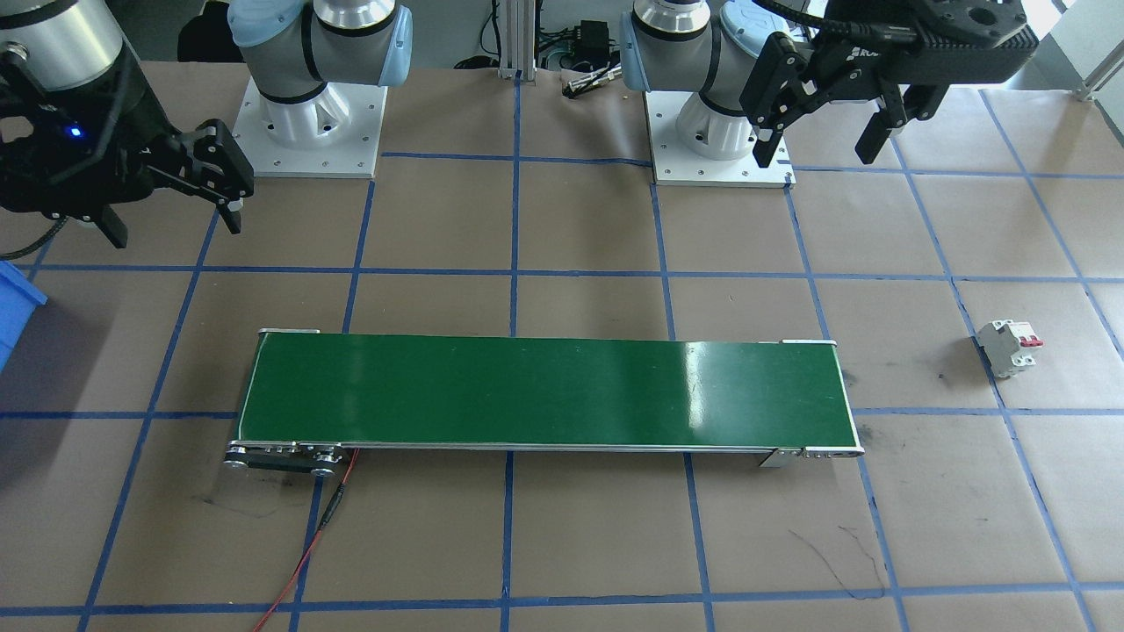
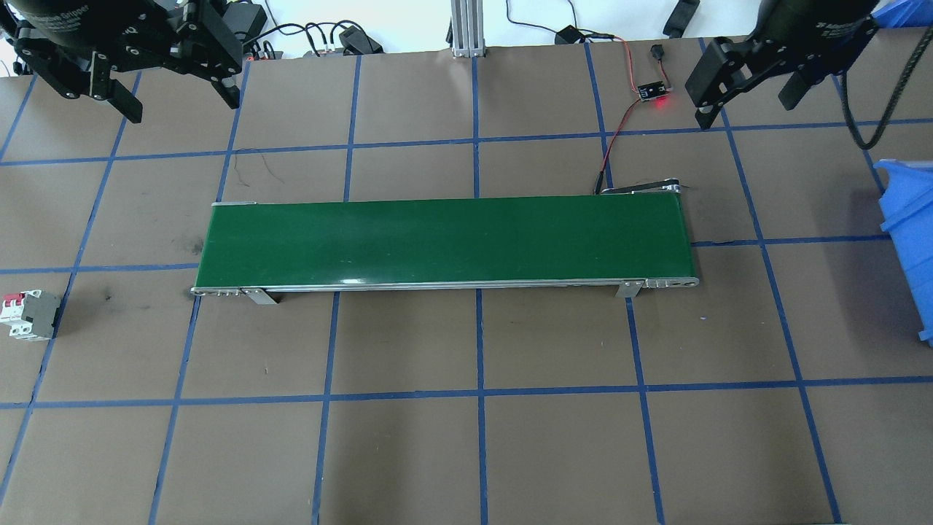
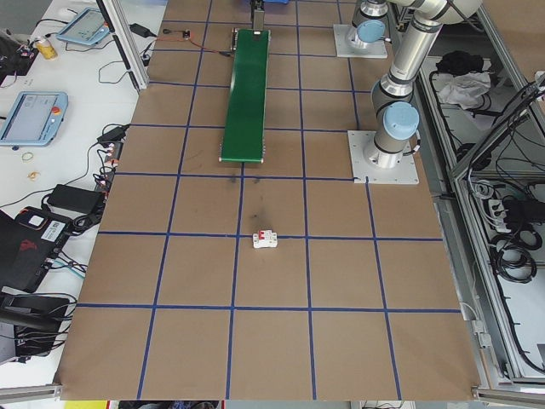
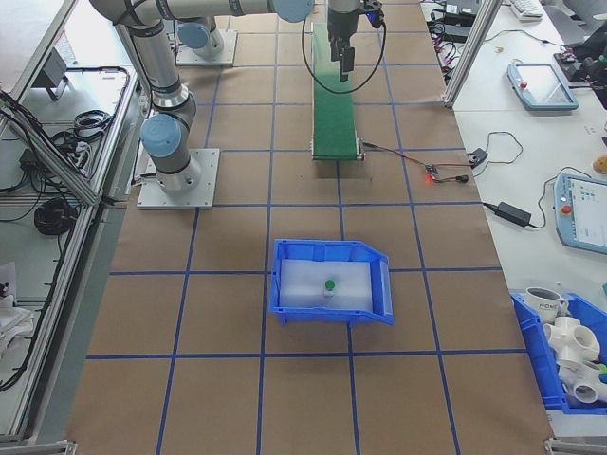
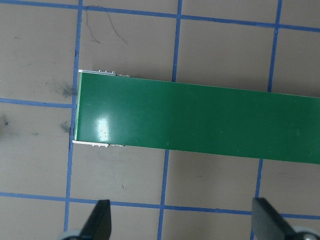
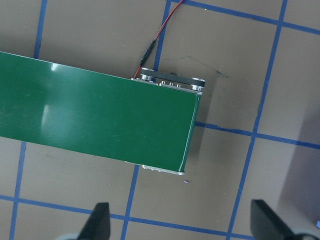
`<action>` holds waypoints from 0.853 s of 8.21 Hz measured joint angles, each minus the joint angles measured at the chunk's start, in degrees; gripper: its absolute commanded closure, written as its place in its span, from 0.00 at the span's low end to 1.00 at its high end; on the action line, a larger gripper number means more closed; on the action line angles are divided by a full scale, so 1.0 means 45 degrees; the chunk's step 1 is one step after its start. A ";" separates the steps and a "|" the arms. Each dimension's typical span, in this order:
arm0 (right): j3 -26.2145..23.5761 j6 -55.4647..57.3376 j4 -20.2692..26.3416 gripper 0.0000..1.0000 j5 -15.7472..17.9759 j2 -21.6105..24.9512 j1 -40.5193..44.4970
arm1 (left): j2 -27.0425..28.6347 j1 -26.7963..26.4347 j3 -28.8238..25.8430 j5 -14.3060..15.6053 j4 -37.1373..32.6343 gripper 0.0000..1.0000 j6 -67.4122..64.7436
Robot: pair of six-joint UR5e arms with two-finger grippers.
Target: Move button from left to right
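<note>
The button [image 4: 329,284], a small white block with a green top, already sits inside the blue bin [image 4: 285,254] at the robot's right end of the desk [image 2: 466,437], well apart from the green conveyor belt [image 2: 444,240]; it shows only in the exterior right view, small but plain enough. Judged from that, the carrying part of the task looks finished and the step in hand is the rest or reset after delivery. Both arms hang high above the far ends of the belt, touching nothing. The left claw [image 2: 166,80] is spread wide and empty over the belt's left end; its wrist view shows both fingertips [image 5: 100,220] far apart with only belt and paper between them. The right claw [image 2: 751,91] is likewise wide and empty above the right end, its fingers [image 6: 100,220] framing the belt's motor end and the red wire. The belt surface is bare along its whole visible length. The white circuit breaker [image 2: 29,315] with red levers lies by itself at the left end of the desk and is not the task's thing. If any move remains, it would call for no more than confirming the button lies settled in the bin, and leaving the breaker alone.
</note>
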State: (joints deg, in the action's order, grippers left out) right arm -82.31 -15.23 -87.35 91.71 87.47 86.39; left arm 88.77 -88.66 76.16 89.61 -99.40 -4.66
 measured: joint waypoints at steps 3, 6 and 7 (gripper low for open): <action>-0.0718 0.0457 -0.1162 0.00 0.0311 -0.0255 0.0798 | 0.0000 -0.0005 0.0008 -0.0012 -0.0001 0.00 0.0000; -0.0951 0.0474 -0.1474 0.00 0.0387 -0.0209 0.0914 | 0.0000 -0.0005 0.0009 -0.0029 0.0000 0.00 -0.0001; -0.0959 0.0474 -0.1474 0.00 0.0395 -0.0202 0.0917 | 0.0000 -0.0006 0.0009 -0.0030 0.0000 0.00 -0.0001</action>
